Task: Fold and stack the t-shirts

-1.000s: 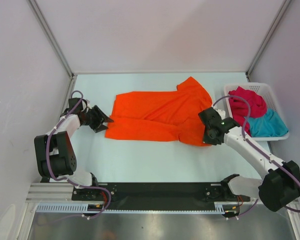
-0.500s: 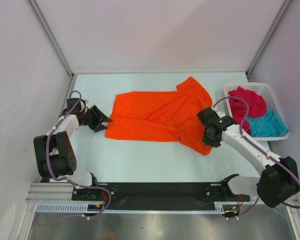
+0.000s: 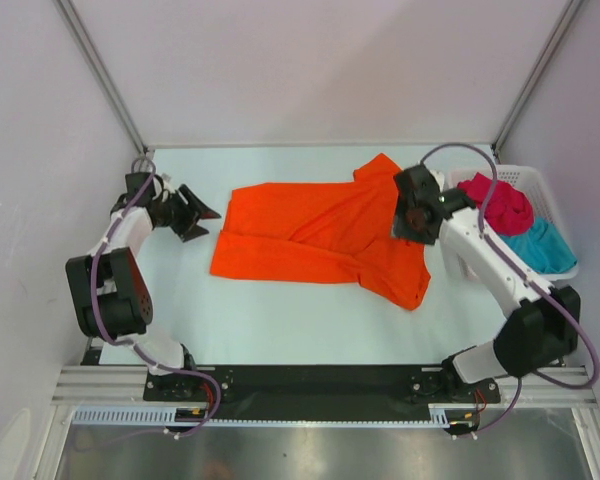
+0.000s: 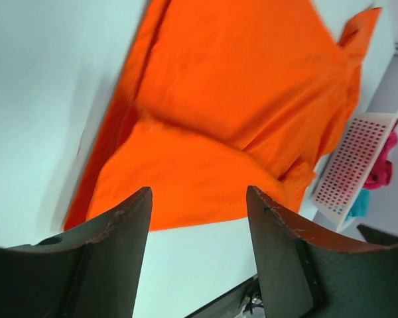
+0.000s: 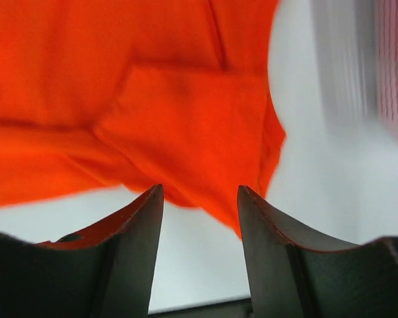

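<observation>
L gripper point(image 3: 202, 211): released; jaws apart, nothing between them in L wrist view point(image 4: 199, 193). Located far-left on table, just left of shirt's left end, clear of cloth. Fingertips aimed right, toward shirt.

Table point(image 3: 280, 315): pale surface, carries shirt and basket.

Orange t-shirt point(image 3: 310, 235): flat on table, mid-area, long axis left-right. Near long edge doubled over onto body; fold line visible in top view and L wrist view point(image 4: 186, 165). One sleeve peaks at far-right corner. Near-right corner hangs out as loose flap toward near edge. Not stacked on anything.

R gripper point(image 3: 412, 214): released; jaws apart, nothing between them in R wrist view point(image 5: 200, 191). Positioned over right end of orange t-shirt, between shirt's far sleeve and near-right flap, just left of basket. Contact w/ cloth: cannot tell; R wrist view partly blurred.

R arm point(image 3: 480, 262): crosses basket's left side in top view.

Basket point(image 3: 528, 173): white lattice, right edge of table, beside shirt's right end.

Red t-shirt point(image 3: 505, 203): bunched, unfolded, far part of basket.

Teal t-shirt point(image 3: 538, 250): bunched, near part of basket, touching red t-shirt.
</observation>
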`<action>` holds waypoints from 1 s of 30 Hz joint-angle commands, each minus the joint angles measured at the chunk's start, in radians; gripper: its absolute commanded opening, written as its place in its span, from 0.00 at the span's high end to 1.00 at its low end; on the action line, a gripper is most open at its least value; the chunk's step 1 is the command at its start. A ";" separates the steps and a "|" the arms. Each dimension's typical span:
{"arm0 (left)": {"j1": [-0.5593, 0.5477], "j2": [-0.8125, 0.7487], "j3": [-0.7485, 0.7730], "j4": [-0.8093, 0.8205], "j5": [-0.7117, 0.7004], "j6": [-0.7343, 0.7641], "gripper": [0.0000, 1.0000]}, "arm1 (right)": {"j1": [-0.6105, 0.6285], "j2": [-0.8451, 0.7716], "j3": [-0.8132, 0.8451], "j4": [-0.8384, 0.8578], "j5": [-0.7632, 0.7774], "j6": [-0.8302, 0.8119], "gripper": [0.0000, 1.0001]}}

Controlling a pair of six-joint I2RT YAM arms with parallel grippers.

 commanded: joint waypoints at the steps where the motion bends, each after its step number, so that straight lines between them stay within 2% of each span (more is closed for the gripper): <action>1: 0.003 0.091 0.202 0.003 0.062 0.069 0.34 | -0.073 0.215 0.233 0.143 -0.027 -0.166 0.46; 2: 0.004 0.105 0.231 -0.002 0.054 0.077 0.33 | -0.080 0.252 0.321 0.152 -0.012 -0.178 0.46; 5: -0.003 0.148 0.313 -0.018 -0.021 0.109 0.22 | -0.125 0.402 0.431 0.212 -0.023 -0.230 0.46; 9: -0.025 0.212 0.380 -0.067 -0.097 0.154 0.16 | -0.172 0.559 0.611 0.258 -0.017 -0.275 0.44; 16: -0.107 0.254 0.422 -0.039 -0.188 0.208 0.12 | -0.283 0.787 0.787 0.285 -0.072 -0.272 0.41; 22: -0.158 0.263 0.440 0.031 -0.275 0.251 0.11 | -0.375 0.931 0.859 0.345 -0.223 -0.214 0.41; 25: -0.178 0.268 0.458 0.035 -0.360 0.272 0.11 | -0.393 1.055 1.001 0.307 -0.346 -0.211 0.43; 27: -0.192 0.275 0.478 0.026 -0.407 0.283 0.11 | -0.393 1.131 1.165 0.246 -0.380 -0.214 0.44; 30: -0.209 0.300 0.529 -0.026 -0.560 0.284 0.11 | -0.395 1.220 1.265 0.245 -0.437 -0.197 0.44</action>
